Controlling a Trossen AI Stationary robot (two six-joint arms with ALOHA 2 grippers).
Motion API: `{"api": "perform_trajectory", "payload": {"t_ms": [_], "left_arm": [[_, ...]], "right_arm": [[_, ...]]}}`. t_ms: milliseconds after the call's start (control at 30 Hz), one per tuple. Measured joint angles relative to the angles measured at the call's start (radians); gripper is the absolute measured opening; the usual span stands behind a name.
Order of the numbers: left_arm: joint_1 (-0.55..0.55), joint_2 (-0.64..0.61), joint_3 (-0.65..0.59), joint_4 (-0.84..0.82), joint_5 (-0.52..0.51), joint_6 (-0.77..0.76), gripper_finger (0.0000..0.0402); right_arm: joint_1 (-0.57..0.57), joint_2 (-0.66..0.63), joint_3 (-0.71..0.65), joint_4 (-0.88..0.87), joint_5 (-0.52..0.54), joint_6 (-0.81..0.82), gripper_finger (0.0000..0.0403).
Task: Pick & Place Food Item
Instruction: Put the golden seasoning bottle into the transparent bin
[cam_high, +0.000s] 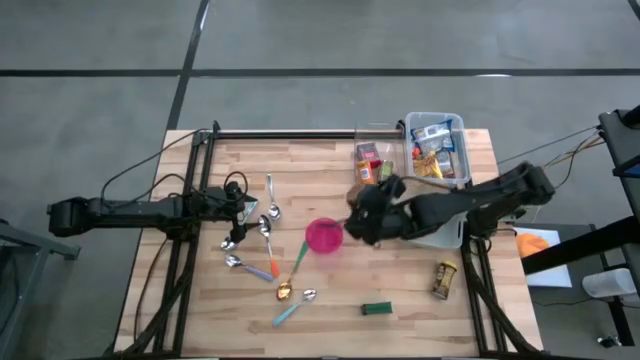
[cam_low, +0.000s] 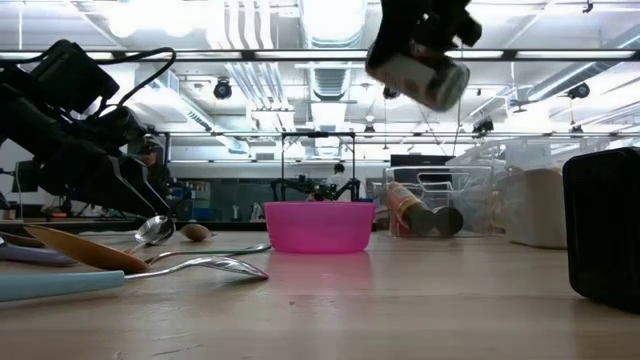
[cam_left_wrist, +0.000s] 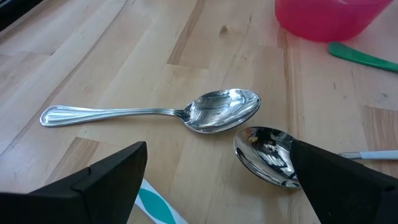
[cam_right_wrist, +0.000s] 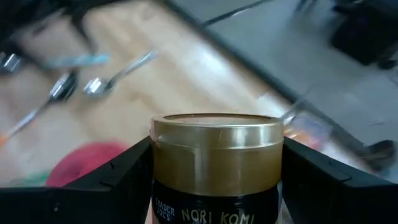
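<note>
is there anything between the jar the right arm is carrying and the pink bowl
Nothing visible. The right end effector holds the gold-lidded jar in the air just beside the pink bowl, with only open air and bare table between them. The spoons lie on the bowl's far side.

A light wooden butcher-block table (cam_high: 400, 285) stood on a grey floor, with dark metal frames along its left and right edges. A pink bowl (cam_high: 324, 236) sat near the middle. To its left lay a scatter of spoons (cam_high: 262, 232), some plain metal, others with coloured handles in teal, green and orange. At the far right corner a clear plastic bin (cam_high: 437, 142) held food packets, with more packets (cam_high: 368, 160) in a second clear container just beside it. A small jar (cam_high: 443, 279) lay on its side near the right edge, and a small dark green item (cam_high: 376, 309) rested close to the near edge.
</note>
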Motion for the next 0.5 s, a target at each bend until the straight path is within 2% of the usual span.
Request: {"api": "perform_trajectory", "payload": {"t_ms": [167,367,500], "left_arm": [[0.0,0.0,0.0,0.0,0.0,0.0,0.0396],[0.0,0.0,0.0,0.0,0.0,0.0,0.0396],[0.0,0.0,0.0,0.0,0.0,0.0,0.0396]], "right_arm": [[-0.098,-0.072,0.0,-0.011,0.025,-0.005,0.0272],[-0.275,-0.102,0.0,-0.019,0.023,-0.008,0.0272],[-0.42,-0.096,0.0,-0.016,-0.061,0.017,0.0282]]}}
